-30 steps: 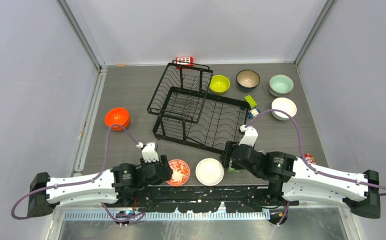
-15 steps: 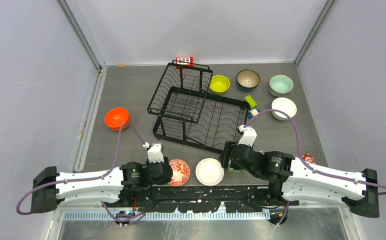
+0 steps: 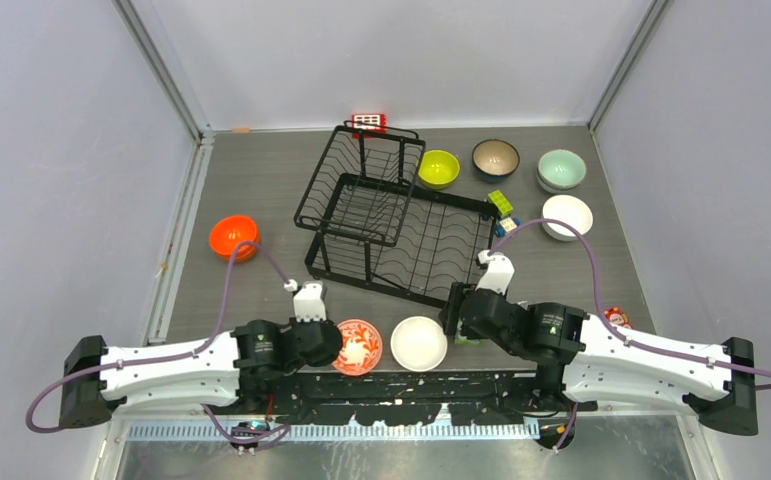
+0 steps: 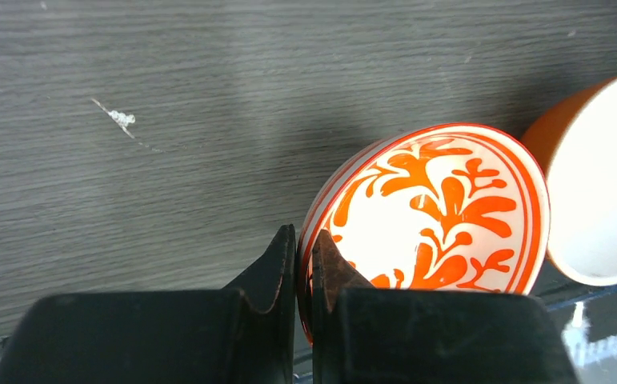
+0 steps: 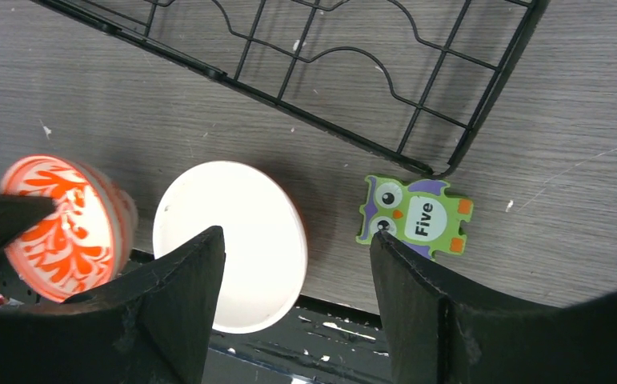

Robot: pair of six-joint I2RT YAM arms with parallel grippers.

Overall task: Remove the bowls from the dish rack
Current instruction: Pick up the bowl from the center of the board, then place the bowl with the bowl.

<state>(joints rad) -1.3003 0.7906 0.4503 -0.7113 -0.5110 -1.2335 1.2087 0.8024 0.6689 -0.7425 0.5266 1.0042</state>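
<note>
Grey wood-grain counter (image 3: 261, 180), bounded by pale walls (image 3: 61, 150). Red gridded block (image 3: 368, 122) at the far edge, near its middle. Small tan scrap (image 3: 240, 129) at the far left corner. Lime studded block (image 3: 500, 202) right of centre, with a blue piece (image 3: 506, 226) just beside it on the near side. Owl tile (image 5: 414, 217), green and purple, lettered "Five", lying flat close to the near edge, right of centre. Small red-and-white figure (image 3: 618, 317) by the right edge, toward the near right corner; its detail is too small to tell. White scuffs (image 4: 121, 118) mark the counter surface.
</note>
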